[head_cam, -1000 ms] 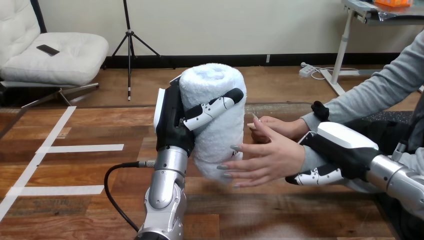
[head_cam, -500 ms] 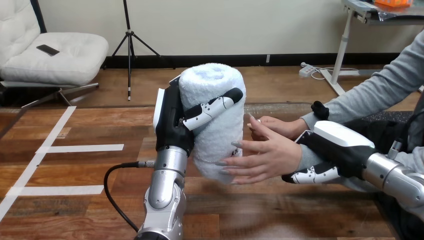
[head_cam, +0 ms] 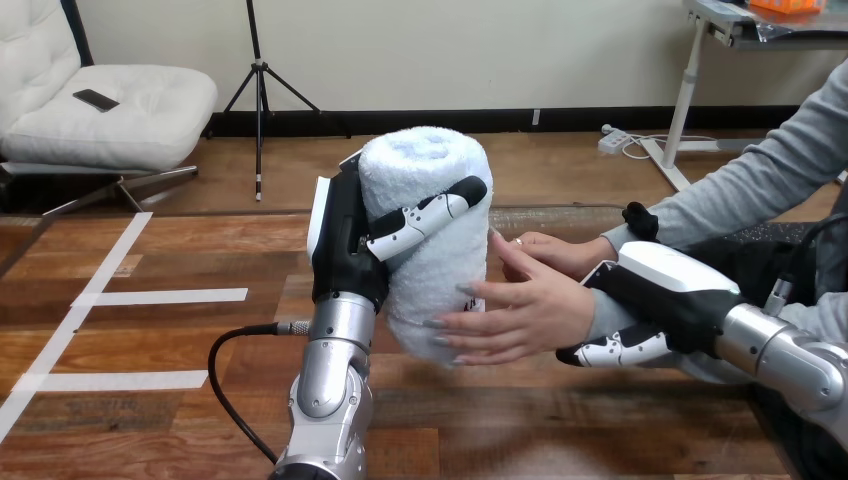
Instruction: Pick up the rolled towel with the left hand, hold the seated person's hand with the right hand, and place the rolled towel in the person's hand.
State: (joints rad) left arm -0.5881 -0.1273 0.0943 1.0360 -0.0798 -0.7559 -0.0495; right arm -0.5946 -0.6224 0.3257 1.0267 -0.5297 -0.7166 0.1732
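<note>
Rolled white terry towel (head_cam: 430, 190), gripped upright at the view's centre by the curled fingers of your black-and-white left hand (head_cam: 345, 250), now has the person's open hand (head_cam: 525, 315) touching it at four o'clock, brought nearer by your right hand (head_cam: 665, 290) clasped round the wrist (head_cam: 603, 310), so release looks close.

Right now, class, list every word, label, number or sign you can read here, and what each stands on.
None readable.
The rolled towel, in the left hand's curled fingers, bears a small dark mark, partly hidden and too small to read.
The right hand, the person's hand and the table carry no text.
</note>
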